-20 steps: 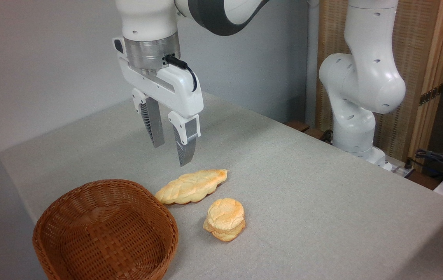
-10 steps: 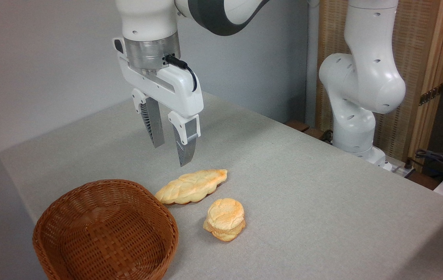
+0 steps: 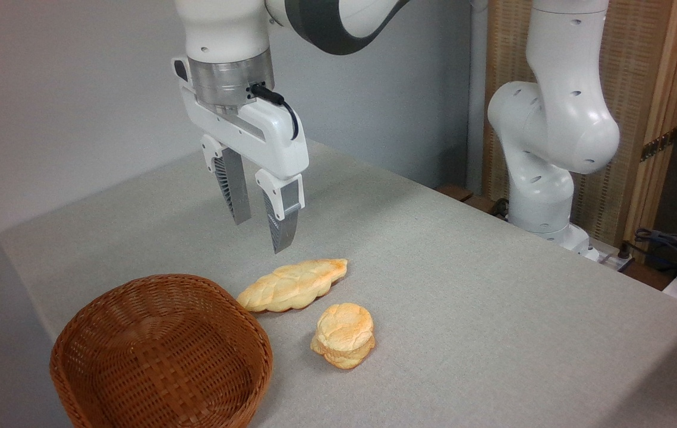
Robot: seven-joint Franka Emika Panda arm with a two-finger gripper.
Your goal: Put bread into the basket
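The bread, a long braided loaf with golden patches, lies flat on the grey table just right of the basket's rim. The brown wicker basket stands empty at the front left. My gripper hangs open above the table, a little behind and above the loaf's middle, fingers pointing down with nothing between them.
A small round stacked bun sits just in front and right of the loaf. The arm's white base stands beyond the table's right edge. Cables lie at the far right. A grey wall rises behind the table.
The gripper has turned very slightly at the wrist; its height and opening look the same. Bread, bun and basket have not moved.
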